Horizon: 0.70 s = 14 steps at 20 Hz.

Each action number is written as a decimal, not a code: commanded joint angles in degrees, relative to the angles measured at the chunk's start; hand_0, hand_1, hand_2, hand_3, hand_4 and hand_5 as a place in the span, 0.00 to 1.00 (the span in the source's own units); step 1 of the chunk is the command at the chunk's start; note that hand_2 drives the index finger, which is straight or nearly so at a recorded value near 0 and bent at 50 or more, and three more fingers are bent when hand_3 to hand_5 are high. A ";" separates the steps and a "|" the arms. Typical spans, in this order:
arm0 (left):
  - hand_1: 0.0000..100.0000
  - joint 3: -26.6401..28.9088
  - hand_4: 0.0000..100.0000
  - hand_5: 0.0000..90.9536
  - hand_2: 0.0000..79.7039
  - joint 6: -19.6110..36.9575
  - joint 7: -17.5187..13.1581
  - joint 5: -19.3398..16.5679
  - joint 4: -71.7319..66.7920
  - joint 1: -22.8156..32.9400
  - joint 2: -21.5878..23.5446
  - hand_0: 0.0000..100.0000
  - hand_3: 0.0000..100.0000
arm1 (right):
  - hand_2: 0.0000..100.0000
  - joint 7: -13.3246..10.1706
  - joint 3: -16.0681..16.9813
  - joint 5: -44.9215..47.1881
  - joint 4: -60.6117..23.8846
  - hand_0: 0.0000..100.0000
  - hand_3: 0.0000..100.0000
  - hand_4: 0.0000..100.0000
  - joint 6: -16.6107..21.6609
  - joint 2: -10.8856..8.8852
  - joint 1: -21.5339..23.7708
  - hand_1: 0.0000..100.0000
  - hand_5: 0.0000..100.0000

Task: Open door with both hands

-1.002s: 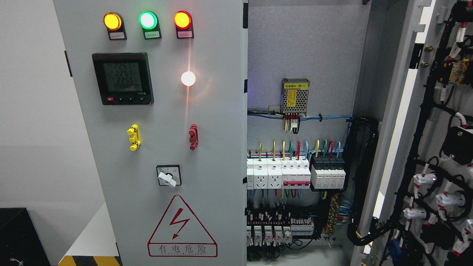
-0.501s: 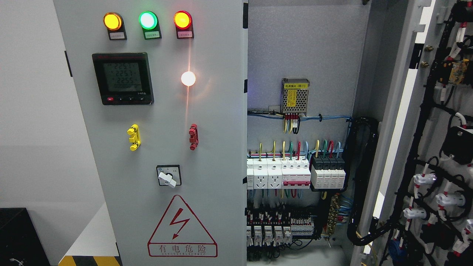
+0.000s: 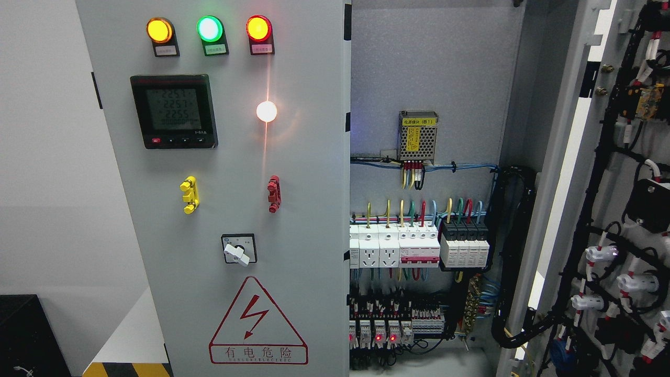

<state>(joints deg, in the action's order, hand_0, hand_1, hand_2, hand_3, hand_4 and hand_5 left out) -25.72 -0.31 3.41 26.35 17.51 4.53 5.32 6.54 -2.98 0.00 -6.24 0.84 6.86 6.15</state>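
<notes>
A grey electrical cabinet fills the head view. Its left door (image 3: 309, 173) stands closed and carries three lit lamps (image 3: 209, 29), a digital meter (image 3: 174, 111), a white lamp (image 3: 266, 111), a yellow handle (image 3: 189, 195), a red handle (image 3: 274, 193), a rotary switch (image 3: 239, 249) and a red warning triangle (image 3: 256, 324). The right door (image 3: 581, 173) is swung wide open at the far right, its wired inner face toward me. The open bay shows breakers (image 3: 419, 246) and a power supply (image 3: 417, 135). Neither of my hands or arms shows anywhere.
A black box (image 3: 26, 335) sits at the lower left beside a white surface with a yellow-black striped edge (image 3: 128, 369). A plain wall lies left of the cabinet. Black cable bundles (image 3: 515, 251) hang between the bay and the open door.
Small red indicator lights have come on along the bottom row of modules in the open bay. Doors and camera view are unchanged.
</notes>
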 commanded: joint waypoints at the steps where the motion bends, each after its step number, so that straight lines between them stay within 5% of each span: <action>1: 0.00 13.94 0.00 0.00 0.00 -0.22 0.28 -9.03 -15.39 -0.05 -5.84 0.00 0.00 | 0.00 0.05 0.08 0.62 0.00 0.19 0.00 0.00 0.04 0.00 0.09 0.00 0.00; 7: 0.00 15.00 0.00 0.00 0.00 -0.13 0.45 -9.57 -17.51 -0.05 -7.25 0.00 0.00 | 0.00 0.05 0.17 0.70 -6.57 0.19 0.00 0.00 0.12 -0.09 0.96 0.00 0.00; 14: 0.00 15.00 0.00 0.00 0.00 0.04 0.81 -9.57 -18.56 -0.05 -8.04 0.00 0.00 | 0.00 0.05 0.17 0.79 -33.18 0.19 0.00 0.00 0.12 -2.55 9.75 0.00 0.00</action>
<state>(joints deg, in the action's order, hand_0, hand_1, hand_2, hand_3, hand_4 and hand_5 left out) -15.04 -0.77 4.07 17.55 5.03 4.48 0.35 6.54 -2.87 0.00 -13.38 0.93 6.16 10.87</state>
